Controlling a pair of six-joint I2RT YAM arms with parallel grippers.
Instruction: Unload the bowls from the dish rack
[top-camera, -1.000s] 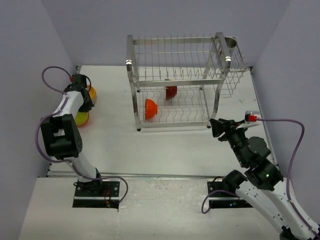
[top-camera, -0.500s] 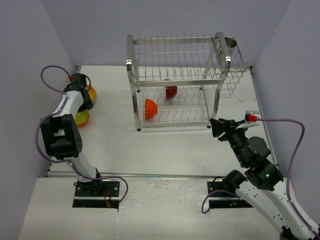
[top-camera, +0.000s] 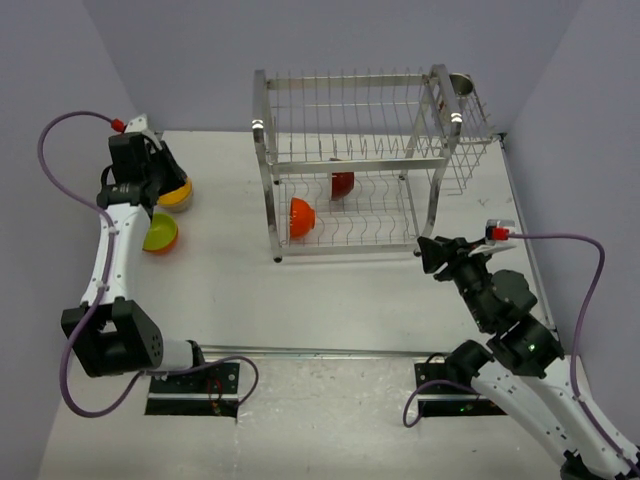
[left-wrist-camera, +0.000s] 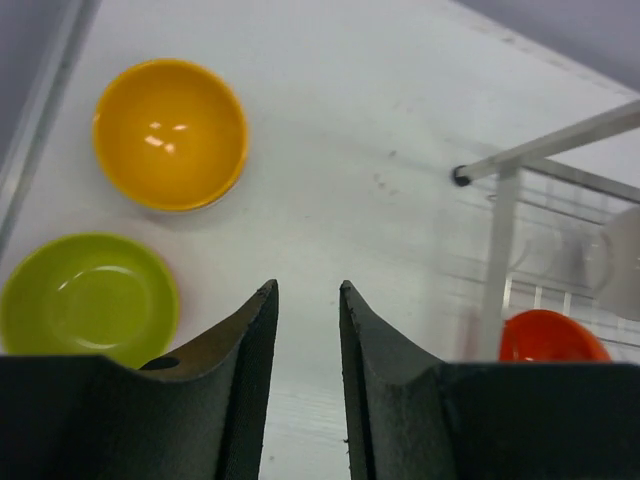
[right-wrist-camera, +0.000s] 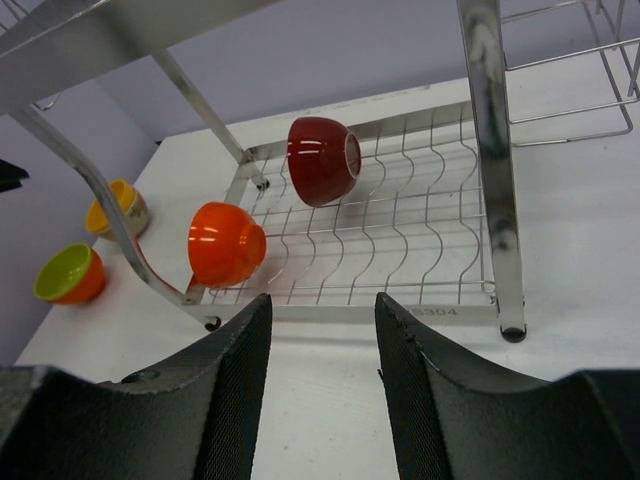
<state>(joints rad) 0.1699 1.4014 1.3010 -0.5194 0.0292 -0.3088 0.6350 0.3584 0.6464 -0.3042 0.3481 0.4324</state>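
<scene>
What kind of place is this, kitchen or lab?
Probably a lab test cell, not a kitchen: bare white table boxed by plain lilac walls, left arm and right arm bolted on, lone dish rack as prop.

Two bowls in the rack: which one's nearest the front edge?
The orange bowl, tipped on its side at the front-left corner of the rack's lower shelf. The dark red bowl sits farther back.

Looks like a lab robot cell. Shows in the bare white table (top-camera: 230, 290), plain lilac walls (top-camera: 180, 60) on three sides, left arm (top-camera: 108, 250) and right arm (top-camera: 500, 300) bolted to black plates (top-camera: 165, 400), purple cables (top-camera: 550, 237) looping free.
</scene>
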